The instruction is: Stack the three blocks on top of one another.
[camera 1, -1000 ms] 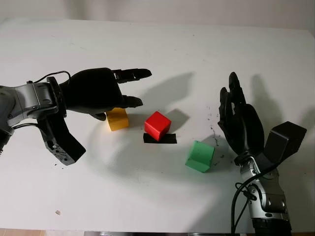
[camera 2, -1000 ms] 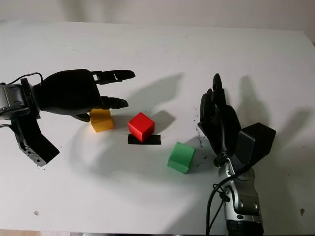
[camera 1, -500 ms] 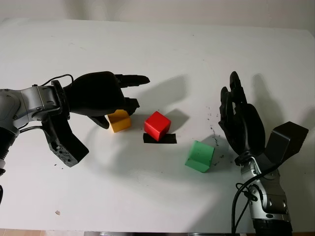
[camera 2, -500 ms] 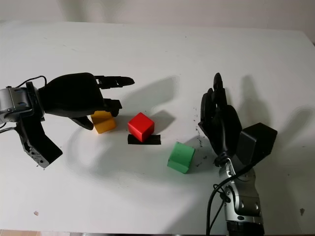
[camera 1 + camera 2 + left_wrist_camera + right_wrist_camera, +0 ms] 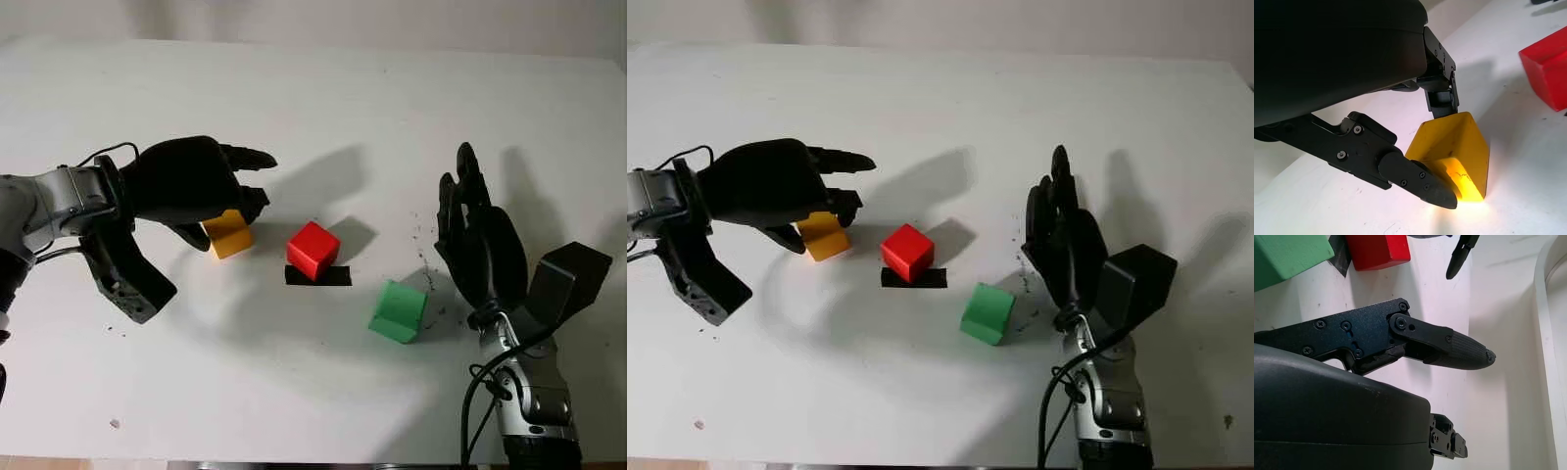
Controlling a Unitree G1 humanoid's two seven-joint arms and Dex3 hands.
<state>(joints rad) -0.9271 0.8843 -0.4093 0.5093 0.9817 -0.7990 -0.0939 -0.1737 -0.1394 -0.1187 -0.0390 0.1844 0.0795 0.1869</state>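
Observation:
My left hand is at the left of the table with its fingers curled down over the yellow block. In the left wrist view a fingertip presses one edge of the yellow block and the thumb presses its near face. The red block sits just right of it, on a black tape strip. The green block lies lower right on the table. My right hand is open and upright just right of the green block, touching nothing.
The white table has open room at the back and along the front. Small dark specks mark the surface between the green block and my right hand. A pale curved rim shows in the right wrist view.
My left hand's fingers have curled down and closed onto the yellow block, which has shifted slightly left and turned. The right hand, red block and green block have not moved.

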